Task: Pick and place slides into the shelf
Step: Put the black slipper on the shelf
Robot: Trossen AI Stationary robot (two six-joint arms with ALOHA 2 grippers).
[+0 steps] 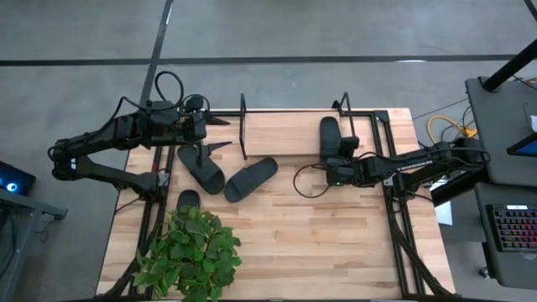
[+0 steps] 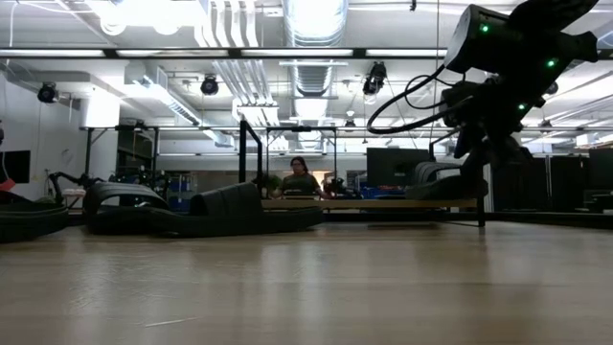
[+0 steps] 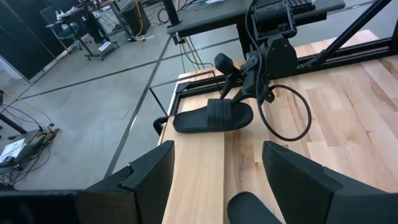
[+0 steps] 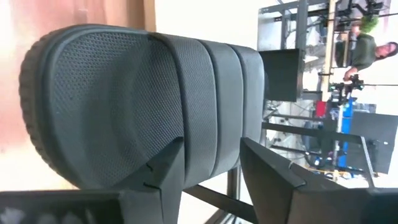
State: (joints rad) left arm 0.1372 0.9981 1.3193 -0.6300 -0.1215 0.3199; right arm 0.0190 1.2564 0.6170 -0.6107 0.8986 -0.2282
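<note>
Nearest the low camera is the bare pale wood of the table (image 2: 306, 287), and beyond it lie the slides, four in all seen from above. One slide (image 1: 329, 138) sits on the shelf (image 1: 294, 126) at its right end, long axis running from the table's far edge toward the near one; in the left wrist view its strap crosses the middle. The right gripper (image 1: 342, 149) hangs at this slide's near end, fingers (image 4: 168, 168) parted to either side of its strap edge, spread rather than pinching. Two more slides lie on the table in front of the shelf: one (image 1: 201, 169) angled from far-left to near-right, the other (image 1: 250, 179) angled from near-left to far-right, their near ends close together in a V. The fourth slide (image 1: 188, 200) peeks out beside a leafy green plant (image 1: 190, 252) at the table's near left. The left gripper (image 1: 220, 132) waits at the shelf's left end, fingers (image 3: 149, 174) wide apart and holding nothing. I count two arms and one shelf.
</note>
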